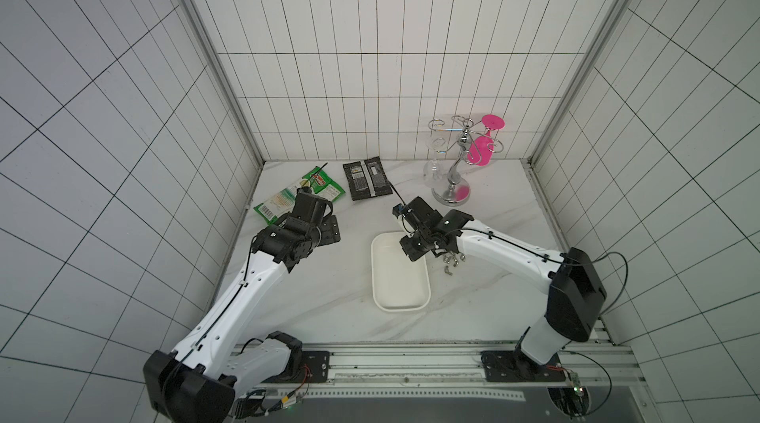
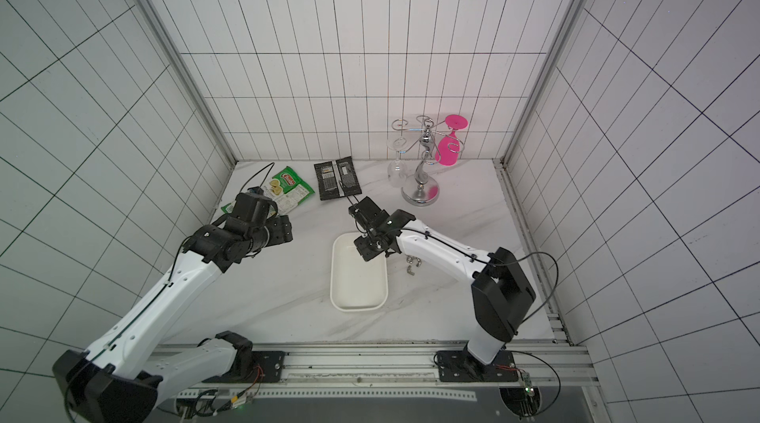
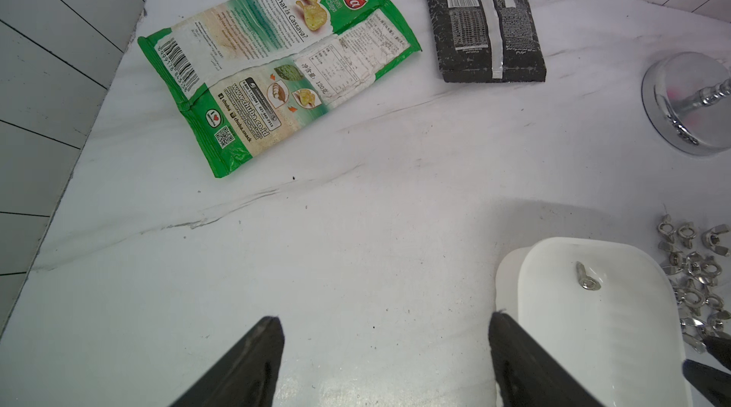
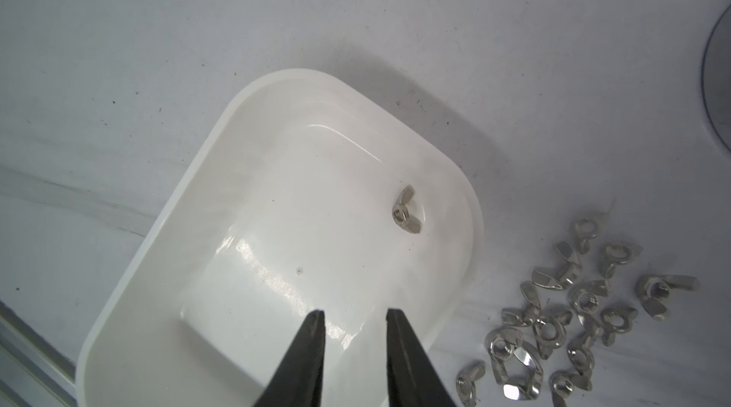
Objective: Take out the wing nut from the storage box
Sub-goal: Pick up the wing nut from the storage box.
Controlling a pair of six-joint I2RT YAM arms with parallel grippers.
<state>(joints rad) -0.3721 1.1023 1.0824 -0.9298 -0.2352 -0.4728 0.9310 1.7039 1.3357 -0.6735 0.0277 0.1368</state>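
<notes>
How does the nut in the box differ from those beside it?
The wing nut lies alone inside the storage box; the pile sits outside on the table. The wing nut touches no other nut; the pile is heaped, nuts overlapping. Both are silvery metal wing nuts.

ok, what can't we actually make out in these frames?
- Small silver wing nut in the shallow white plastic tray: hidden in both top views by the right arm's wrist.
- Pile of loose silver wing nuts: partly under the right arm in top views, cut by the edge in both wrist views; count unclear.
- Right claw: tips hidden from above by its own body.
- Black snack packet: print too small to read.
</notes>
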